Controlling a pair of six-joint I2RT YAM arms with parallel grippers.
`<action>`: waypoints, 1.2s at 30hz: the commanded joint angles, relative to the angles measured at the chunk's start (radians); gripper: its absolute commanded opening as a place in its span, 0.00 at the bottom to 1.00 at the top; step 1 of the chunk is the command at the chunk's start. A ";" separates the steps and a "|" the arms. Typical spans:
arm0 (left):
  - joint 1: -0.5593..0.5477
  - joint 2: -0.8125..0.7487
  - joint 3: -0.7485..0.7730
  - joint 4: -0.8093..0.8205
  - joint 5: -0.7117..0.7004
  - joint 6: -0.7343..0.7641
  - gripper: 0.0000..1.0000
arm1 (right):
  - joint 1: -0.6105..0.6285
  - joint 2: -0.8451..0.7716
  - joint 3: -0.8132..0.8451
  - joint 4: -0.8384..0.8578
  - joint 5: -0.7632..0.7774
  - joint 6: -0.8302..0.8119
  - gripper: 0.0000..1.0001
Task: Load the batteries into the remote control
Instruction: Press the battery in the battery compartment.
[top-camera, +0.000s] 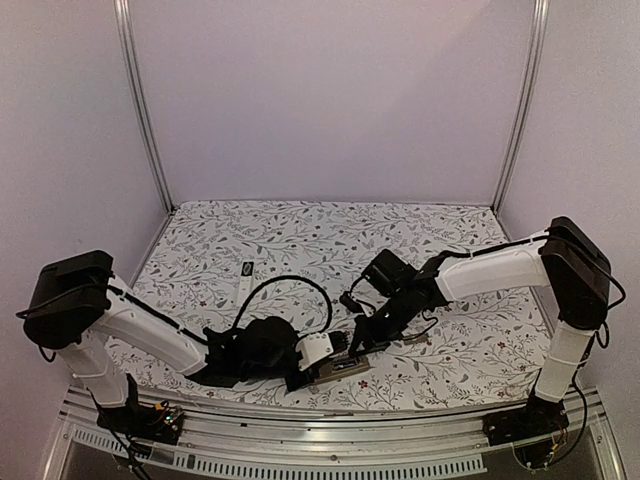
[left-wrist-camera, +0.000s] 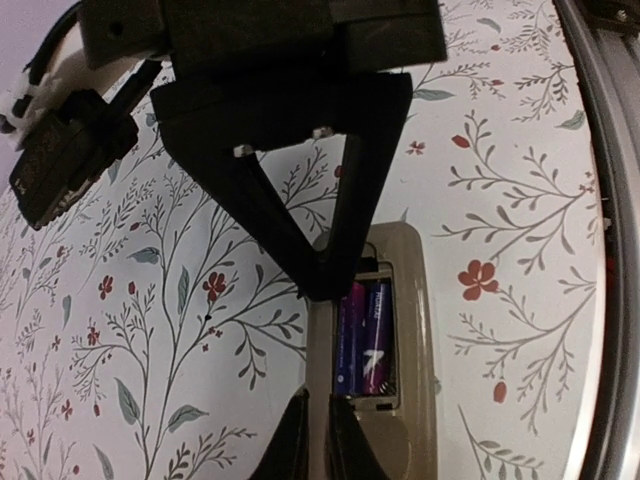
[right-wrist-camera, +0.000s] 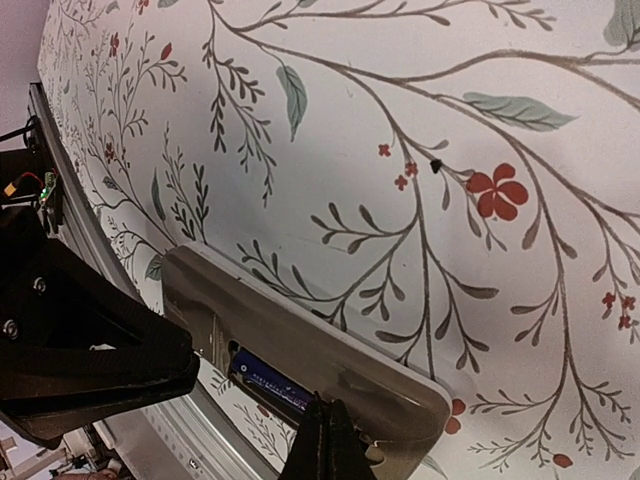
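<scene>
Centrally, near the front edge of the floral-patterned table (top-camera: 300, 230), a beige remote control (left-wrist-camera: 415, 300) is seen lying with its back upward and its battery compartment uncovered. Two batteries (left-wrist-camera: 368, 335), purple-blue with pale markings, are seated side by side in that compartment, lengthwise along the body. The left end effector (left-wrist-camera: 318, 448) is closed almost fully, and the thin side wall of the remote control is pinched between its fingertips at the compartment end nearest the wrist camera. The right end effector (right-wrist-camera: 325, 442) is shut tight, fingertip against fingertip, with nothing seen between them. Its joined tip is lowered to the far end of the compartment; whether it touches the cell ends or sits just above them cannot be told. In the overhead view both arms are reached inward, so that the two end effectors meet over the remote control, one from each side. Farther back and to the left on the table, well apart, a slim white remote (top-camera: 247, 288) is laid, with a small dark item (top-camera: 248, 267) just behind it.
</scene>
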 joint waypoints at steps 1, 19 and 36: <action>0.015 0.036 0.032 0.009 0.006 0.014 0.08 | 0.006 0.026 0.027 0.014 -0.032 0.013 0.00; 0.013 0.098 0.046 0.012 0.032 0.014 0.08 | 0.008 0.024 -0.003 0.039 -0.059 0.016 0.00; 0.012 0.140 0.049 0.004 0.060 0.002 0.08 | 0.007 0.053 -0.007 0.002 -0.002 -0.013 0.00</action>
